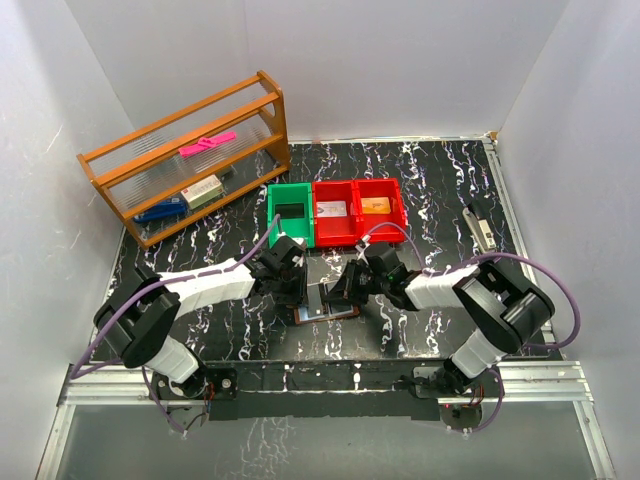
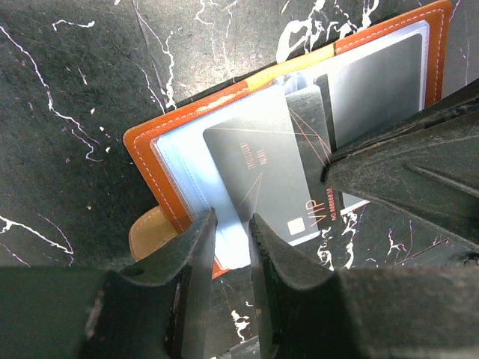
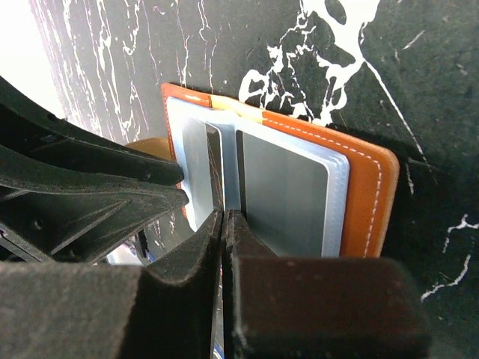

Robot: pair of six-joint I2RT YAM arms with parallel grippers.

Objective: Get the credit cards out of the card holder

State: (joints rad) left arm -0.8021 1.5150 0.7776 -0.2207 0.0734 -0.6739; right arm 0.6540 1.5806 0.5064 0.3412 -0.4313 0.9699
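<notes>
marbled table (image 1: 430, 180); arms (image 1: 210, 285) inward, right fingers (image 3: 198, 258) pinch card (image 2: 262, 172)

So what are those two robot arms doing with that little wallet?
They're working on pulling a card out of it. The wallet lies open on the table. The right jaws are shut on the edge of a grey card, which sticks partway out of its sleeve. The left jaws stand a little apart around the wallet's near edge, probably to hold it in place.
</notes>
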